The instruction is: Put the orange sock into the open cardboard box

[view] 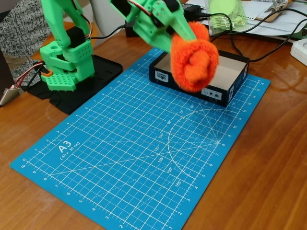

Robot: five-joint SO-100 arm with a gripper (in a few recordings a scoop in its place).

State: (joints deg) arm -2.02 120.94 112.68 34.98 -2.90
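Hiding fingers, orange sock, box partly covered

A blue A3 cutting mat with a white grid lies on the brown wooden desk. Behind it, black cables trail over the desk near white papers, and a pale green translucent object stands at the back

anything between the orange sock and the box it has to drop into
Nothing visible. The gripper holds the orange sock in front of and seemingly above the open cardboard box, whose visible tan inside is bare.
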